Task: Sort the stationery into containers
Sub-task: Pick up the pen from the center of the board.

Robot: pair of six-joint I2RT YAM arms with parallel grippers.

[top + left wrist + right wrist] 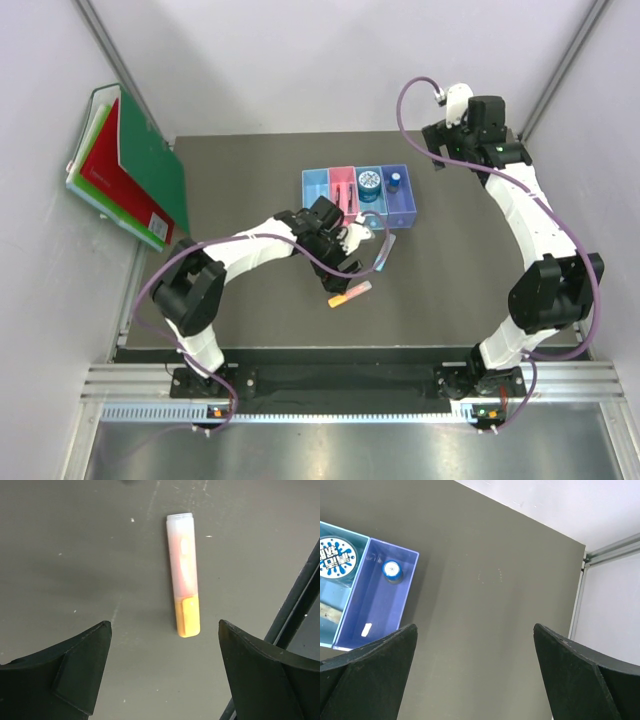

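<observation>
The yellow-pink stick [350,294] lies on the dark table in front of the containers [358,195]; in the left wrist view the stick [184,575] lies lengthwise just ahead of my fingers. My left gripper [345,266] [164,625] is open and empty above the table near it. A light-blue stick [385,251] lies right of the left wrist. The round blue tin [369,181] [335,555] sits in the blue bin. The blue-capped bottle [395,181] [392,570] stands in the violet-blue bin [375,600]. My right gripper [440,150] [475,626] is open and empty, raised at the far right.
Green and red folders [125,170] lean against the left wall. A small white piece [366,629] lies in the violet-blue bin. The pink bin [343,190] holds a thin dark item. The table's right edge and a metal frame post [580,595] are close to the right gripper.
</observation>
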